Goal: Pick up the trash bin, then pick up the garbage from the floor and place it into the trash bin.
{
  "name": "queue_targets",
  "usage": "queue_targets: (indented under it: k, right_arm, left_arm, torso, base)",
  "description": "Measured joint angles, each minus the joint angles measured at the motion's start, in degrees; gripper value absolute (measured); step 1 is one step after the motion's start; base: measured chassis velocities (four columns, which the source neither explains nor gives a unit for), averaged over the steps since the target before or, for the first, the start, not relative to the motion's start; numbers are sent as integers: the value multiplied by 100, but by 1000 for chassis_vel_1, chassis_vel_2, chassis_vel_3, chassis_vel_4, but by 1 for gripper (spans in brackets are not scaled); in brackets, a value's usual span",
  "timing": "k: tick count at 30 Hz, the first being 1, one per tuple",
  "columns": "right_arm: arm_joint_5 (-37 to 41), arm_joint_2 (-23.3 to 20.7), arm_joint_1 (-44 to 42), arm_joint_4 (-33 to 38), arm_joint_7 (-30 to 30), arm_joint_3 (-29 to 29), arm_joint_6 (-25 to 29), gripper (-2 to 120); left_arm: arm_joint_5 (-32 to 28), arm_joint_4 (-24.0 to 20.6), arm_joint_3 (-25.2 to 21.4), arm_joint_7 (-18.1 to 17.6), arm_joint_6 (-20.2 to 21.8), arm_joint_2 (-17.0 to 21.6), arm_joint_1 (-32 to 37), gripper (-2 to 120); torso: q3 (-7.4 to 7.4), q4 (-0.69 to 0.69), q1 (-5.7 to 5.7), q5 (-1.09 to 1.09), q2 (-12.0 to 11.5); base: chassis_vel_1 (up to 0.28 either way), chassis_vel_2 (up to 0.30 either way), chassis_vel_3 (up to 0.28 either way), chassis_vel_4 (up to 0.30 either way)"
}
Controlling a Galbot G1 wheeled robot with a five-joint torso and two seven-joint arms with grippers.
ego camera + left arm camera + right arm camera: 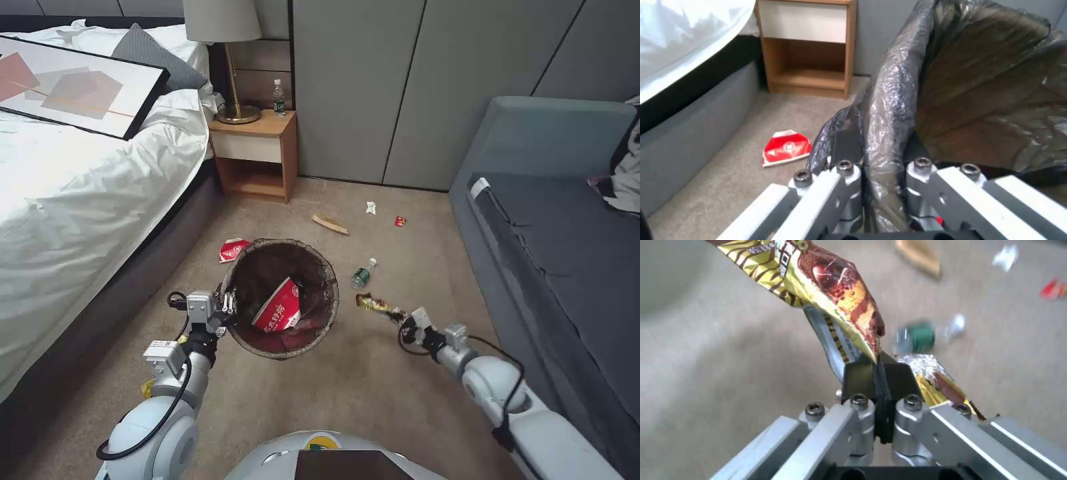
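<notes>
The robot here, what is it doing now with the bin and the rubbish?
The left end effector is shut on the rim of the round trash bin with a dark bag, which already holds a red packet. The right end effector pinches a yellow-brown snack wrapper beside the bin. A green-labelled plastic bottle lies on the beige carpet.

The trash bin (283, 299) sits mid-frame on the floor (347, 393), with a packet (279, 308) lying inside it. The bed (87, 200) fills the left side, the sofa (553, 253) the right. A nightstand (257, 157) stands at upper centre beside the bed. A bottle (363, 274) lies just right of the bin, a wrapper (375, 304) below it, and scraps further up.
</notes>
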Motion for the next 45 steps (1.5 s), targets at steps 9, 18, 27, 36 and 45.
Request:
queue_targets:
  k: [9, 18, 27, 36, 45]
  right_arm:
    - [567, 9, -571, 1259, 0, 866, -164, 0]
    - [1557, -302, -358, 2600, 156, 1010, -678, 0]
    - [1976, -487, 399, 3094, 297, 127, -1168, 0]
    - [1880, -226, 1458, 2907, 385, -1451, -1331, 0]
    - [1673, -139, 1532, 2827, 525, -1924, -1333, 0]
  left_arm:
    - [-128, 68, 2, -104, 165, 61, -87, 7]
    - [-188, 92, 29, -137, 294, 85, -100, 7]
    - [-281, 23, 125, -175, 472, 143, -138, 7]
    - [-291, -22, 162, -182, 564, 164, -208, 7]
    - [-299, -5, 190, -181, 632, 144, -274, 7]
  torso:
    - [0, -1, 0, 0, 0]
    - [0, 0, 0, -1, 0]
    - [1, -1, 0, 0, 0]
    - [1, 2, 0, 0, 0]
    - [1, -1, 0, 0, 0]
  base:
    - [0, 0, 0, 0]
    - [0, 0, 0, 0]
    - [0, 0, 0, 0]
    - [0, 0, 0, 0]
    - [0, 0, 0, 0]
